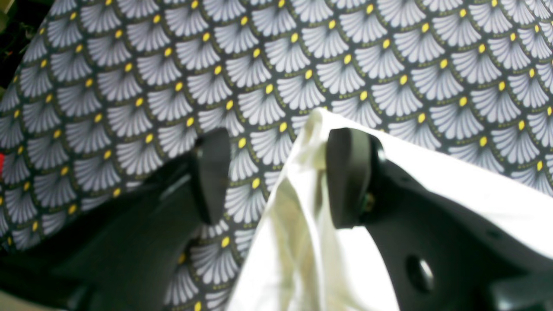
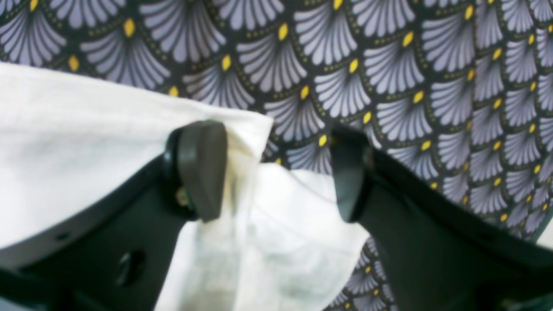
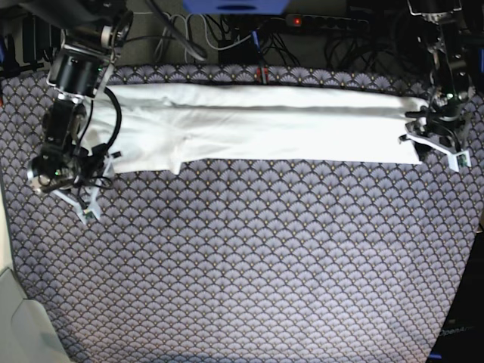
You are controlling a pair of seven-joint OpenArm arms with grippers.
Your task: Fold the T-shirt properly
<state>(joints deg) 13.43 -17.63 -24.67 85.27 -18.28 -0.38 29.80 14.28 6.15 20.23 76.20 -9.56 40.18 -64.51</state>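
Observation:
The T-shirt lies plain white side up, folded into a long band across the far part of the table. My left gripper is at the band's right end, open. In the left wrist view the left gripper has its jaws wide apart, with a raised corner of the T-shirt against the right pad. My right gripper is at the band's left end. Seen from the right wrist, the right gripper stands open, with a corner of the T-shirt lying between and under the pads.
A dark tablecloth with white fans and yellow dots covers the table. Cables and a power strip run behind the far edge. A pale surface borders the near left corner.

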